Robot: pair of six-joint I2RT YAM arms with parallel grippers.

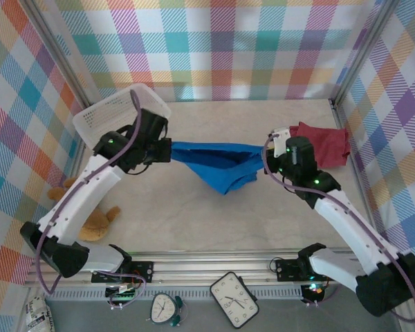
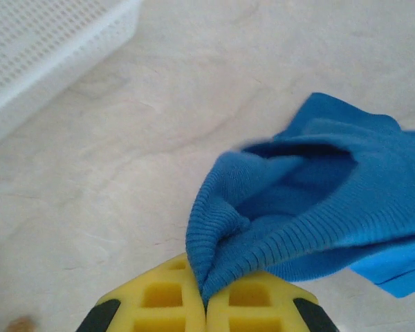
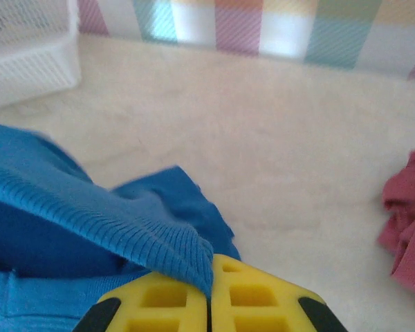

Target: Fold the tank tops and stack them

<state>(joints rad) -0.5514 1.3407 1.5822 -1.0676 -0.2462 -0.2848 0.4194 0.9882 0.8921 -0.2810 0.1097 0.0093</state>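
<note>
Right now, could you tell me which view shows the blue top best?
Top external: the whole blue top is stretched between the left gripper and right gripper. Each wrist view gives a close-up of one pinched ribbed edge.

Bright blue tank top, dk red top, white mesh basket, yellow fingers, multicolour plaid walls.

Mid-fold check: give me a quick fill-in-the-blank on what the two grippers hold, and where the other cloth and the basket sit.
1. The left gripper and the right gripper are each shut on a ribbed edge of the bright ____ cloth tank top, which is stretched between them.
2. The heap of dark red tank-top cloth lies nearest the ____ arm.
3. The white mesh plastic basket stands at the table's far ____ corner.

Missing words: blue; right; left.
</note>
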